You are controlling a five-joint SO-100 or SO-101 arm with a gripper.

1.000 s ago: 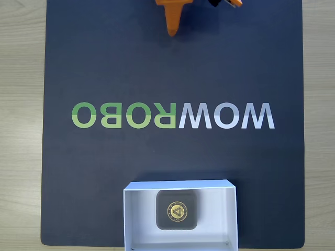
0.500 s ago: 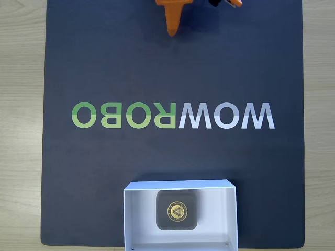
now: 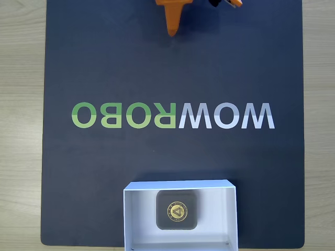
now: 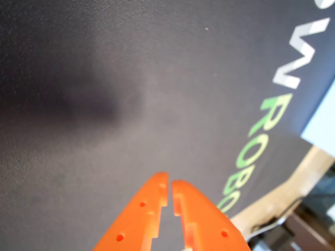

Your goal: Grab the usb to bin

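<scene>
The usb (image 3: 177,209), a dark grey rounded-square block with a gold emblem, lies flat inside the bin (image 3: 137,215), a shallow white box at the bottom centre of the fixed view. My orange gripper (image 3: 172,30) pokes in at the top edge of that view, far from the bin, across the whole mat. In the wrist view the gripper (image 4: 169,184) has its two orange fingers pressed together with nothing between them, hovering over bare mat. A pale corner at the right edge of the wrist view may be the bin.
A dark mat (image 3: 104,63) printed with WOWROBO lettering (image 3: 172,115) covers the wooden table (image 3: 21,125). Part of the lettering (image 4: 261,125) runs up the right side of the wrist view.
</scene>
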